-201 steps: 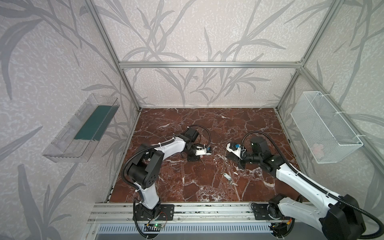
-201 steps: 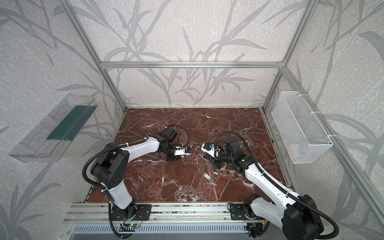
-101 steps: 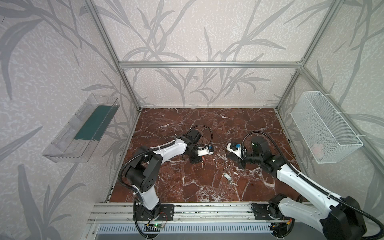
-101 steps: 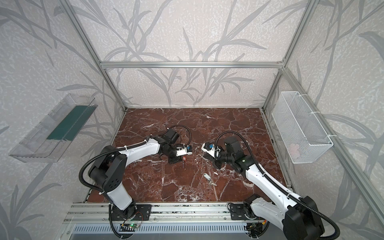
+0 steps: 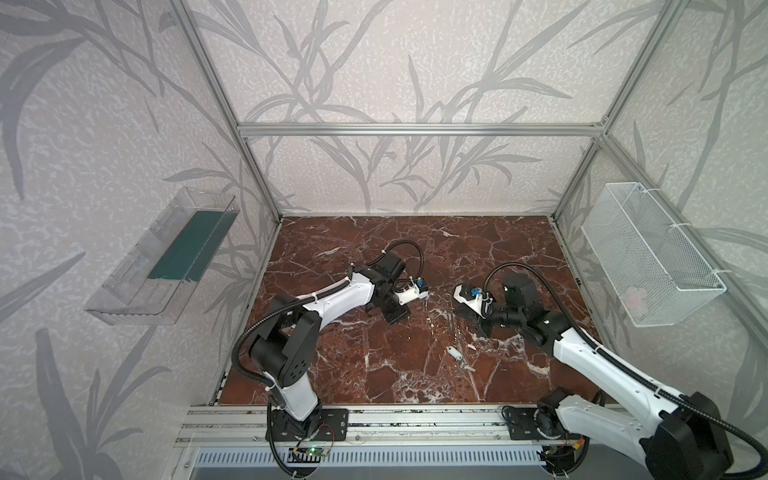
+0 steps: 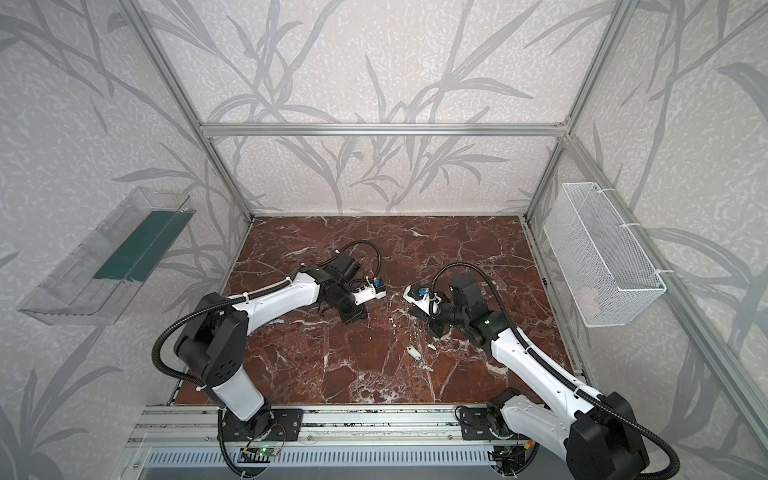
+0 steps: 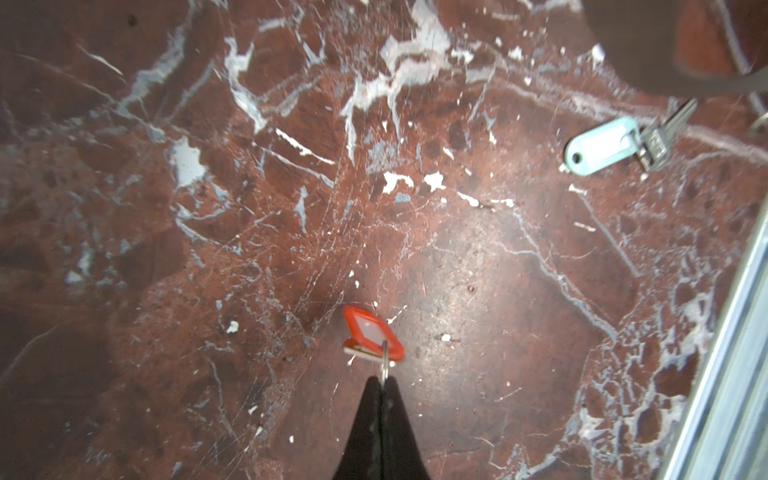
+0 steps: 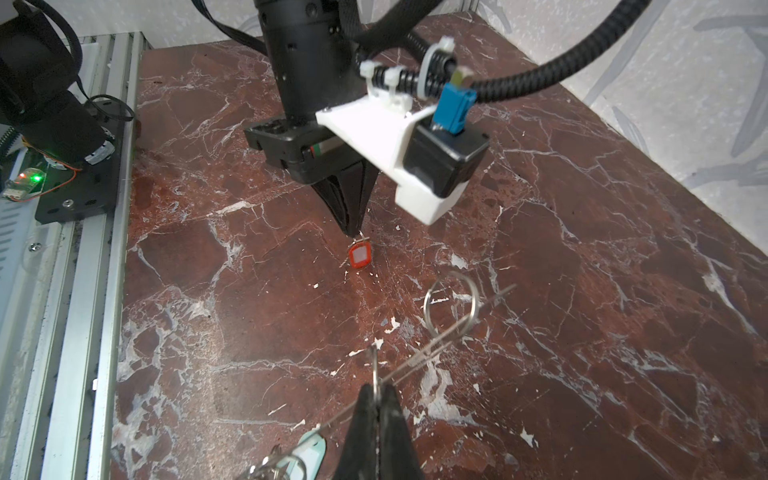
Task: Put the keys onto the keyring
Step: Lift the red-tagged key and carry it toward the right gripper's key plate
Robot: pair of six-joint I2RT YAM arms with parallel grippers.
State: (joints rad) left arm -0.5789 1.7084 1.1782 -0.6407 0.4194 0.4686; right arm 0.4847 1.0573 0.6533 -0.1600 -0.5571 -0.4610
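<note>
Left gripper (image 7: 383, 380) pinches red-tag key (image 7: 372, 333) by metal; tag dangles just beyond tips. Right gripper (image 8: 376, 390) clamped on thin wire keyring (image 8: 424, 306), loop ahead of tips. White-tag key (image 7: 602, 145) loose on table (image 7: 249, 249) near right gripper. Risks: dangling key twists, wire flexes, threading misses; thin pinch slips.

Your red-brown marble-look tabletop (image 7: 478, 291) with white veins is smooth, finely scratched, and gives you a soft sheen. The small red-orange oblong tag (image 7: 372, 334) is glossy plastic with a milky insert; the thin silver key (image 7: 385, 362) on it is bare metal. The pale oblong tag (image 7: 602, 145) looks like smooth plastic, its grey key (image 7: 660, 133) dull metal. The thin wire keyring (image 8: 425, 307) is bright, polished metal. The grooved silver rail (image 8: 79, 291) is matt metal.
</note>
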